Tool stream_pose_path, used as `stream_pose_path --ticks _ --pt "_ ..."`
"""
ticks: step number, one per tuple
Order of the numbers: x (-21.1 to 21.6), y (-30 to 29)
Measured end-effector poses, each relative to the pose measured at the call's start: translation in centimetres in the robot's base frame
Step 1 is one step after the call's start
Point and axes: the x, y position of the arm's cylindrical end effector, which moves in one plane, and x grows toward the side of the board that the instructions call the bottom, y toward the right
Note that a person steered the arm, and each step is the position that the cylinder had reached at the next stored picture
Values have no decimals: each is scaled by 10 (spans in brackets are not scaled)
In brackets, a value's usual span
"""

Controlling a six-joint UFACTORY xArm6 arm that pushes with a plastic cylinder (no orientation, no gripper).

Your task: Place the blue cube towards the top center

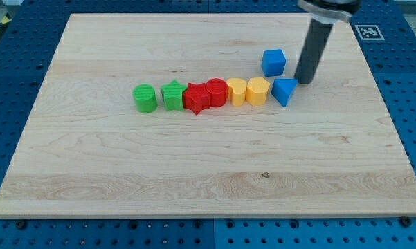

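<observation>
The blue cube (273, 62) sits on the wooden board (124, 173), right of centre in the upper half. My tip (304, 82) rests on the board just right of and slightly below the cube, with a small gap between them. A second blue block, triangular (284, 90), lies just below-left of the tip, very close to it.
A row of blocks runs left from the blue triangular block: a yellow block (258, 90), a yellow block (237, 91), a red cylinder (216, 92), a red star (196, 98), a green star (173, 96) and a green cylinder (145, 98). The blue pegboard table (415, 83) surrounds the board.
</observation>
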Motion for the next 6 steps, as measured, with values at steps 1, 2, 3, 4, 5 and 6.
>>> stream_pose_path --ticks 1,2,3,4,5,6 --pt "-23 -8" --pt "-25 -45" --pt "-31 -81" --pt "-32 -92" --pt "-32 -70" --pt "-27 -55"
